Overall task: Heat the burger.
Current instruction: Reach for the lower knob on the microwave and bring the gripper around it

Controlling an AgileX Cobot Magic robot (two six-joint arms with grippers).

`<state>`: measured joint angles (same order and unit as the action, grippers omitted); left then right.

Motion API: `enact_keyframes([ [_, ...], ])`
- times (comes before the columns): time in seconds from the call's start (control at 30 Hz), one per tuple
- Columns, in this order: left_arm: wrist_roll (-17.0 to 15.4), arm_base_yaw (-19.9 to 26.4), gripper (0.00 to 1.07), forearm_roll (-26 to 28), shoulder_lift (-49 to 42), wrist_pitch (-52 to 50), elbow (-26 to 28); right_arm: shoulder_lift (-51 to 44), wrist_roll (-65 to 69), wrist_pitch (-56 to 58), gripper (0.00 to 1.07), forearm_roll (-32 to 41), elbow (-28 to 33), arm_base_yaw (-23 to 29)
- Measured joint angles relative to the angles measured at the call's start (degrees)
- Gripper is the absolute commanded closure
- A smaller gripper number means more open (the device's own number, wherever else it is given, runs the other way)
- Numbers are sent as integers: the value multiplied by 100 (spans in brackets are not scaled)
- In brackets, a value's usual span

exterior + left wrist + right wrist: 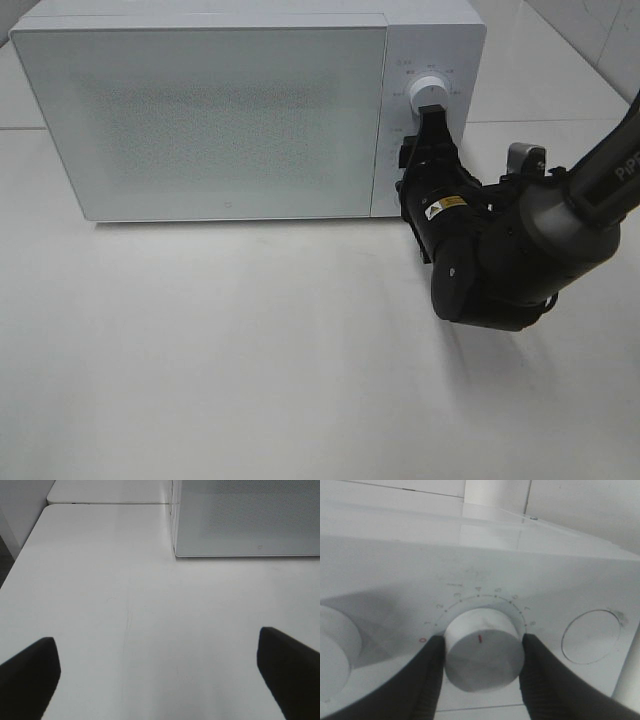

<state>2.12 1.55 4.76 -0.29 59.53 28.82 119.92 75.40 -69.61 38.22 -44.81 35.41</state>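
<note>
Around microwave dial (482, 650), right fingers (422, 682)

White table (250, 380), pale tiled wall (580, 505)

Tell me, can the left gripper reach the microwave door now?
Probably yes. Only table shows between the open left gripper and the closed door. The right gripper is closed on a knob, beside the door, not before it.

White table (250, 380) bears microwave (220, 110) (door shut).
</note>
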Motion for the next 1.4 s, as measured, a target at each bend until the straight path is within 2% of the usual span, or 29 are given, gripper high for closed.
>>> enact_keyframes([
  [0.13, 0, 0, 6, 0, 0, 0, 0, 0, 991, -17, 107, 46, 0, 0],
  [0.47, 0, 0, 6, 0, 0, 0, 0, 0, 2074, -40, 107, 97, 0, 0],
  [0.8, 0, 0, 6, 0, 0, 0, 0, 0, 2361, -52, 107, 109, 0, 0],
  [1.0, 0, 0, 6, 0, 0, 0, 0, 0, 2366, -52, 103, 109, 0, 0],
  [1.07, 0, 0, 6, 0, 0, 0, 0, 0, 2355, -52, 96, 109, 0, 0],
  [1.17, 0, 0, 6, 0, 0, 0, 0, 0, 2343, -52, 94, 109, 0, 0],
  [1.23, 0, 0, 6, 0, 0, 0, 0, 0, 2206, -52, 82, 160, 0, 6],
  [1.33, 0, 0, 6, 0, 0, 0, 0, 0, 2154, -52, 79, 172, -6, 11],
  [1.4, 0, 0, 6, 0, 0, 0, 0, 0, 1931, -52, 69, 258, -23, 29],
])
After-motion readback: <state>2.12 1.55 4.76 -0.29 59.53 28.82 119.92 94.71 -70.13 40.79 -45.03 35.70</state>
